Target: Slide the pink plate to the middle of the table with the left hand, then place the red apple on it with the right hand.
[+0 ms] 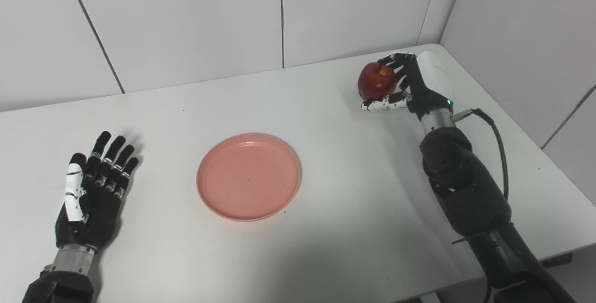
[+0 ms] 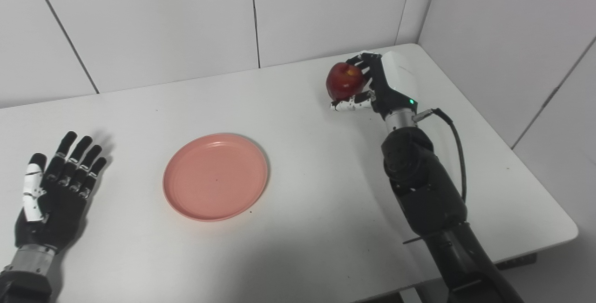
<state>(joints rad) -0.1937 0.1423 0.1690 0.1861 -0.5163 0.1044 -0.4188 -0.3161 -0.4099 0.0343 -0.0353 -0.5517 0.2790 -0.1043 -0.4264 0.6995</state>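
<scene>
At the far left the left hand (image 1: 91,186) is held palm-up above the white surface (image 1: 326,210), its fingers (image 1: 111,151) spread and holding nothing, well apart from the plate. It looks parked, and it should keep out of the way for the rest of the job.

Next comes the pink plate (image 1: 248,177), empty and sitting flat near the middle of the surface, so the sliding part of the task appears done. Its shallow raised rim is what matters now: the apple should come down inside that rim, near the centre, not on the edge where it could tip the plate or roll off.

At the far right, near the back corner, the right hand (image 1: 409,84) is wrapped round the red apple (image 1: 375,80), its fingers curled over the top and far side and the thumb underneath. The apple seems to be lifted just off the surface, though I cannot tell this for sure. The step in hand is the carry. A good way to do it, I judge, is to lift enough to clear the rim, move left and toward the robot across the bare surface, lower until the apple rests on the plate, and only then let the fingers spread. Round fruit rolls easily, so release gently and withdraw upward.
</scene>
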